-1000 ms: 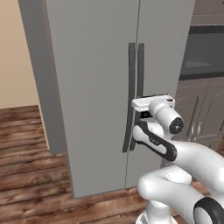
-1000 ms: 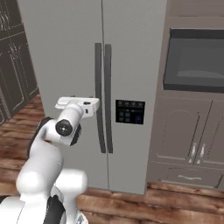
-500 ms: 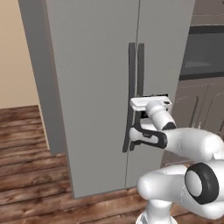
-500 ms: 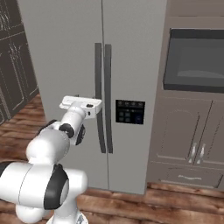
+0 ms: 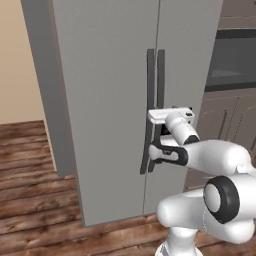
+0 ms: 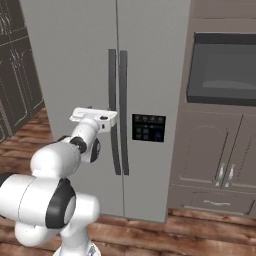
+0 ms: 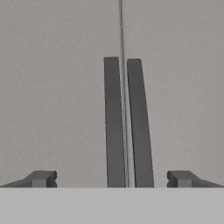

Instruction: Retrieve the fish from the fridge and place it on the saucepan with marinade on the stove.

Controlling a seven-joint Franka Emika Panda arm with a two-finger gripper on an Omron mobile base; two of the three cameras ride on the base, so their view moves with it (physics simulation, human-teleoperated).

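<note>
Fridge: we face the tall grey fridge [image 5: 115,100] head on, both doors closed, the seam between them running straight up the middle.
Handles: we see two long dark vertical handles [image 7: 124,127] side by side at the seam; in the hand view they stand upright between our fingertips, a little right of the middle.
Gripper: our gripper [image 7: 111,179] points at the fridge front at about the lower half of the handles; its jaws stand wide apart with nothing between them.
Fingertips: one dark fingertip [image 7: 41,178] sits at the lower left of the hand view and the other at the lower right, both over bare grey door, neither touching a handle as far as we can tell.
Arm: from the left base view our white hand [image 5: 172,125] is just in front of the handles, forearm bent back toward the base; from the right base view the same hand [image 6: 95,120] sits just left of the handles.
Panel: we note a dark control panel [image 6: 148,128] on the right door, beside the handles.
Oven: a dark built-in oven [image 6: 222,70] sits in the brown cabinetry to the right of the fridge.
Cabinets: brown cabinet doors [image 6: 215,160] with pale handles stand below the oven.
Floor: wooden plank floor [image 5: 30,170] runs along the fridge's foot.
Fish: with the doors shut, we cannot tell where it lies.
</note>
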